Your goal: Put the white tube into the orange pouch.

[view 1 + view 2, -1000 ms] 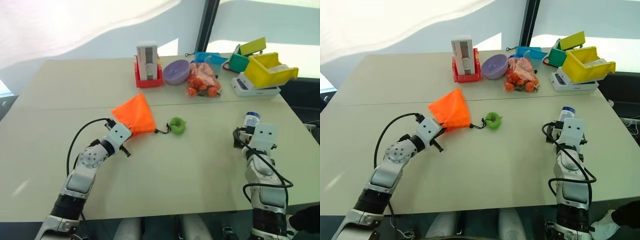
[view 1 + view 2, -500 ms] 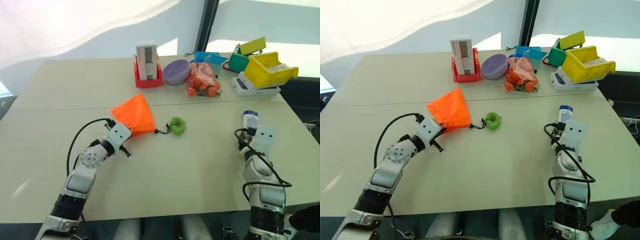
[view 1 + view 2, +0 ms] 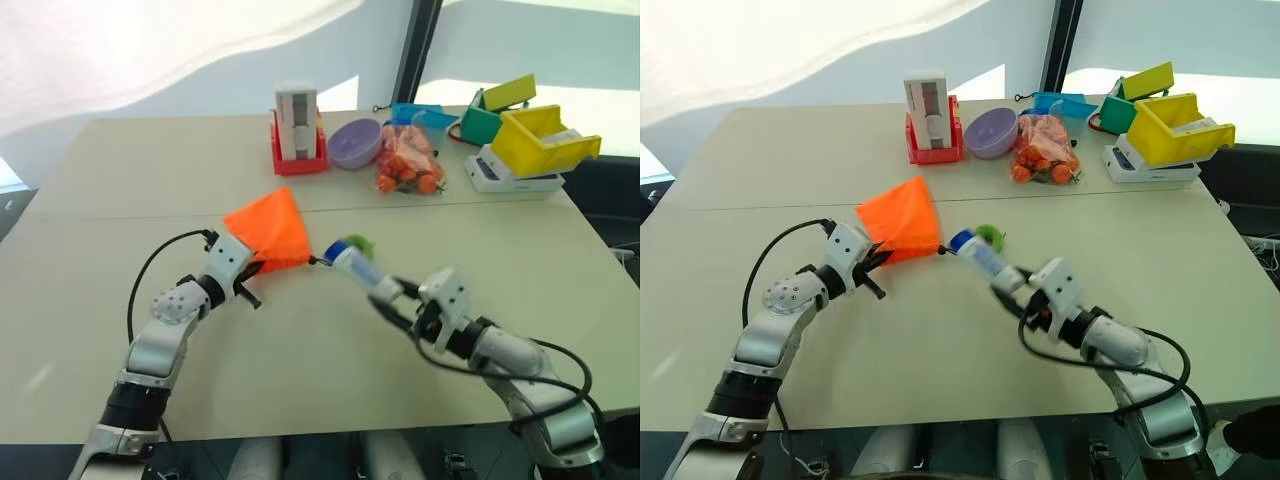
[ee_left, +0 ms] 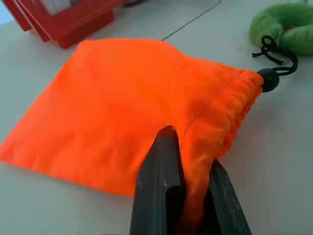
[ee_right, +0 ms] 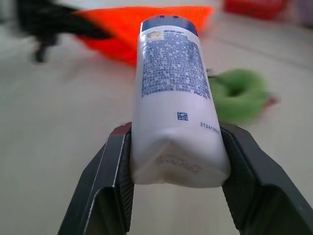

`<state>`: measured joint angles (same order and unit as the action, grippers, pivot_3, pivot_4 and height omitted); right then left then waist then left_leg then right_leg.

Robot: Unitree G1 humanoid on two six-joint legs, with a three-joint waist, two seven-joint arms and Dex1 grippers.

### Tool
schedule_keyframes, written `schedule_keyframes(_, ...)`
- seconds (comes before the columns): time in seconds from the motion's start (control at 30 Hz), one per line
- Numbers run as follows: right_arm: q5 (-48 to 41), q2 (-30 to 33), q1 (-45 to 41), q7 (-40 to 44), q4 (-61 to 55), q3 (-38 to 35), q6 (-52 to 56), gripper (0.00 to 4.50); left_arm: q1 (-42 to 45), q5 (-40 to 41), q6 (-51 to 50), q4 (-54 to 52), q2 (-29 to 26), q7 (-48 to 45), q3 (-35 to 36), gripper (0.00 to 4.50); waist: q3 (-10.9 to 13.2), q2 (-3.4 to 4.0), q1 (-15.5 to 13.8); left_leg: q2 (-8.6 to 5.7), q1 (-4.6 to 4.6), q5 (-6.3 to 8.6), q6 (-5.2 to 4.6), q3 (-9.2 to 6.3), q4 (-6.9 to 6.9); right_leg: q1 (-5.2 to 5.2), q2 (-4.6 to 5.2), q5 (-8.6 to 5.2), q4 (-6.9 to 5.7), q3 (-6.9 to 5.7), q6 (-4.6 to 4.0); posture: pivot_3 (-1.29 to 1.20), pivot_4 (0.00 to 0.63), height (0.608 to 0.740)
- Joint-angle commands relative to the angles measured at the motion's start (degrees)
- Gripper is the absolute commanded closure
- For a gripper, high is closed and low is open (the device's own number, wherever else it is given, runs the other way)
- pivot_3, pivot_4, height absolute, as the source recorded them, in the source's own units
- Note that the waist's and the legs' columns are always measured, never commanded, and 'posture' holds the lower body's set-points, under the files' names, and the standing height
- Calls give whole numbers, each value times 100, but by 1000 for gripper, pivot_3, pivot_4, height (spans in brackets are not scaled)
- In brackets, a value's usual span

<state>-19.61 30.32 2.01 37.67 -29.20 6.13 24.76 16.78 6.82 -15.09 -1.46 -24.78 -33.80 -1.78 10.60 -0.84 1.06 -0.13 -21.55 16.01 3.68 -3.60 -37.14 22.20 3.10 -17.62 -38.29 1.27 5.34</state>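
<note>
Closing in on the bag now: the right gripper (image 3: 392,293), centre-right of the frame, has the white tube (image 3: 352,264) clamped by its tail end, blue cap aimed at the orange pouch (image 3: 268,229) just left of centre. The left gripper (image 4: 188,196) pinches a fold of the pouch near its gathered mouth. The tube's picked up and carried across; it's still outside the fabric, beside the green ring (image 3: 989,236). The insertion remains.
</note>
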Motion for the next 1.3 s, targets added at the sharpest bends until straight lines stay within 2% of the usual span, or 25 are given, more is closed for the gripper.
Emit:
schedule_keyframes(0.03,300,-121,-491,48,172,489,-59,2300,152,270,-204,-289,3,-111,117,4500,2,-3,17,0,1,0,0,2,-1,0,0,2,0,3,-1,0,150,740)
schedule_keyframes(0.13,677,-353,-914,26,665,1031,-141,2300,147,440,-512,-555,-8,-196,99,4500,1,-4,-3,2,4,-4,-2,-4,-3,0,-12,9,0,3,-6,0,150,740)
schedule_keyframes(0.3,885,-636,-1116,2,1023,1227,-284,2300,67,465,-654,-709,-72,-218,72,4500,1,-4,-27,9,-3,-4,-1,-8,0,7,-16,10,-1,2,-8,0,150,740)
schedule_keyframes(0.67,1234,-1157,-1372,-256,1545,1203,-764,2300,-239,447,-849,-1219,-486,-695,-168,4500,1,-4,-8,10,-12,-4,-1,-5,3,15,-15,11,9,3,-7,0,150,740)
schedule_keyframes(1.03,1078,-958,-1280,-113,1294,819,-773,2300,-367,446,-858,-1340,-695,-758,-231,4500,1,-4,-13,10,-12,-4,-1,-4,2,14,-13,11,9,4,-7,0,150,740)
schedule_keyframes(1.3,1351,-1208,-1571,-196,1623,1094,-853,2300,-419,615,-1090,-1691,-710,-837,-240,4500,1,-3,6,12,-11,-4,-2,-4,3,15,-16,11,8,4,-7,0,150,740)
